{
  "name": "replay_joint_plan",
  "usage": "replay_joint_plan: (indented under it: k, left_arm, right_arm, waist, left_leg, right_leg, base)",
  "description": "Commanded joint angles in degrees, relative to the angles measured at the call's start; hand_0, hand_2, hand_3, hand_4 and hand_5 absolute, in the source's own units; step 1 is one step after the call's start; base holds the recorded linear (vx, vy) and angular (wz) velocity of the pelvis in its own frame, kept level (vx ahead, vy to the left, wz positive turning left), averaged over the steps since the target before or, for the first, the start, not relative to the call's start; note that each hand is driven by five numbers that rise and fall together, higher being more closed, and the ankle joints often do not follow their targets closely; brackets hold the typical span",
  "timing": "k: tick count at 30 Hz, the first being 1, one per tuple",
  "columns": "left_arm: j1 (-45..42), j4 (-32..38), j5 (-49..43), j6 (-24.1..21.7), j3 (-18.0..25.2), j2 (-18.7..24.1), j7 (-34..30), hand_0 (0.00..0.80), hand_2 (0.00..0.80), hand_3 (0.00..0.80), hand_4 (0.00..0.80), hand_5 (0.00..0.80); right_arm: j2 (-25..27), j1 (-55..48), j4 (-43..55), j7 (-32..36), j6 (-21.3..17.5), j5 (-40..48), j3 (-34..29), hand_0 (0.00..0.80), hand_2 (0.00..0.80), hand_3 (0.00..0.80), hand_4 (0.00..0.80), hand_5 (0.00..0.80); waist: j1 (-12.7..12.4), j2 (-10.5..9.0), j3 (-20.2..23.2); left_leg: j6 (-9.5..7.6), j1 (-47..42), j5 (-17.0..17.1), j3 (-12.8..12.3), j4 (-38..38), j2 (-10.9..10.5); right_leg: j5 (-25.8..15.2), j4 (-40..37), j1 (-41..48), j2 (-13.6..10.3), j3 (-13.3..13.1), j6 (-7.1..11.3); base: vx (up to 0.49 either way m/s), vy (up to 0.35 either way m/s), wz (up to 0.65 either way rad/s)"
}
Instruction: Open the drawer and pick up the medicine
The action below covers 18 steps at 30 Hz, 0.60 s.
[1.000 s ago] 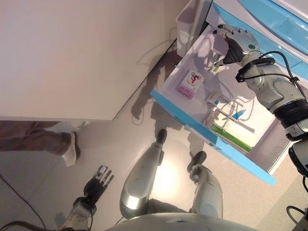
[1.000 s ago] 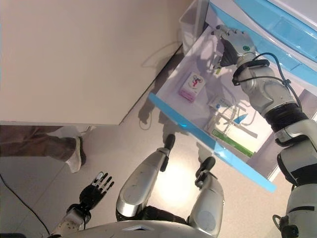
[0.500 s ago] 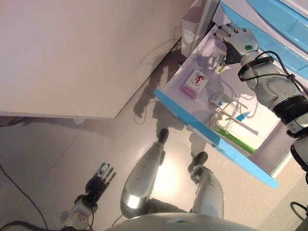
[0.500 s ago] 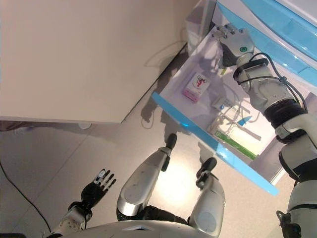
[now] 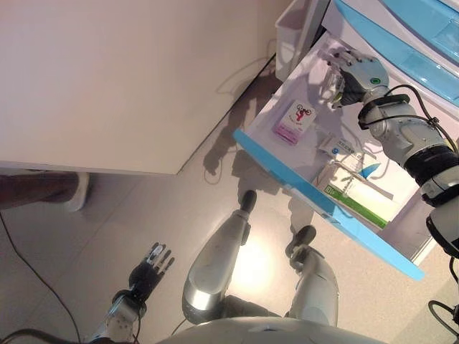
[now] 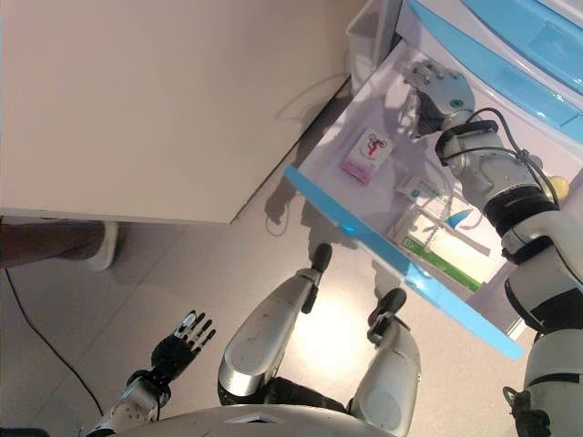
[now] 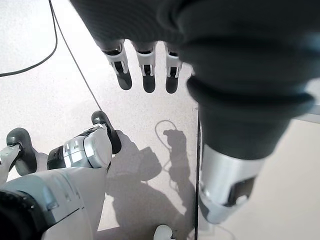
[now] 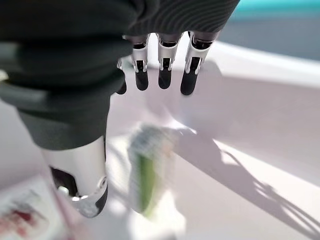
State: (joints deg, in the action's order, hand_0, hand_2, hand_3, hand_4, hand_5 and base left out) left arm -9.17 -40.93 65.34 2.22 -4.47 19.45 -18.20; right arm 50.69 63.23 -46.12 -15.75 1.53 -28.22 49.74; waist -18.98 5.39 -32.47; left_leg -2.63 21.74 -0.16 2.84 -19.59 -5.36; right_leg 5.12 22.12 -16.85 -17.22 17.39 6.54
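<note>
Hovering over the pulled-out drawer [image 5: 267, 149], the right hand [image 5: 353, 70] has its fingers straight, holding nothing.

A green-and-white medicine packet [image 8: 146, 172], blurred in the right wrist view, lies on the drawer floor beneath it; its print is unreadable. Nearer the blue front lie a pink-and-white box [image 5: 293, 122] with a red figure and a green-edged box [image 5: 358, 202]. The left hand [image 5: 148, 264] hangs low, fingers spread.
</note>
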Motion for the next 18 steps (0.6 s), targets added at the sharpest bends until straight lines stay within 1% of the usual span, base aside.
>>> replay_joint_plan:
  k: [1,6,11,13,18]
  left_arm:
    - [-6.3,1.9,1.2,-1.1,-2.2,2.2,-0.5,0.000,0.000,0.000,0.000,0.000]
    - [-6.3,2.4,1.7,-0.9,-2.5,2.3,-0.2,0.000,0.000,0.000,0.000,0.000]
    - [-6.3,2.1,1.8,-0.8,-2.4,2.3,-0.3,0.000,0.000,0.000,0.000,0.000]
    - [-6.4,2.2,1.8,-0.8,-2.4,2.1,-0.2,0.000,0.000,0.000,0.000,0.000]
    - [-6.4,2.4,1.7,-0.3,-2.2,2.1,-0.1,0.000,0.000,0.000,0.000,0.000]
  right_arm:
    - [3.4,1.4,-1.9,-1.7,0.7,-1.1,-1.1,0.000,0.000,0.000,0.000,0.000]
    - [3.6,1.2,-3.6,-1.4,0.8,-0.3,-0.9,0.000,0.000,0.000,0.000,0.000]
    - [3.2,0.5,-6.4,-2.2,0.1,-1.3,-1.3,0.000,0.000,0.000,0.000,0.000]
    - [3.2,0.2,-6.4,-2.1,0.5,-1.2,-1.3,0.000,0.000,0.000,0.000,0.000]
    - [3.4,-0.2,-7.1,-2.3,0.1,-0.7,-1.7,0.000,0.000,0.000,0.000,0.000]
  waist:
    - [-0.6,3.38,2.7]
    - [-0.5,3.81,2.7]
    - [-0.5,4.24,2.7]
    - [-0.5,4.28,2.7]
    - [-0.5,4.32,2.7]
  left_leg:
    - [-0.27,0.5,-4.6,-1.3,-2.0,-0.1]
    - [-0.25,0.8,-4.3,-1.9,-1.7,-0.1]
    - [-0.30,0.9,-4.1,-2.3,-1.6,0.0]
    - [-0.31,1.1,-4.1,-2.5,-1.5,0.1]
    - [-0.33,1.4,-4.2,-2.3,-1.9,0.0]
  right_leg:
    - [0.8,5.2,-2.1,1.0,-1.5,-1.72]
    - [0.6,5.3,-2.7,0.8,-1.5,-1.76]
    - [0.6,5.9,-3.2,0.5,-1.4,-1.86]
    - [0.6,5.9,-3.3,0.5,-1.3,-1.88]
    - [0.6,6.2,-3.7,0.5,-1.5,-1.93]
  base:
    - [-0.025,0.010,-0.08]
    - [-0.029,0.015,-0.07]
    - [0.000,0.000,0.00]
    - [0.000,0.000,0.00]
    - [0.000,0.000,0.00]
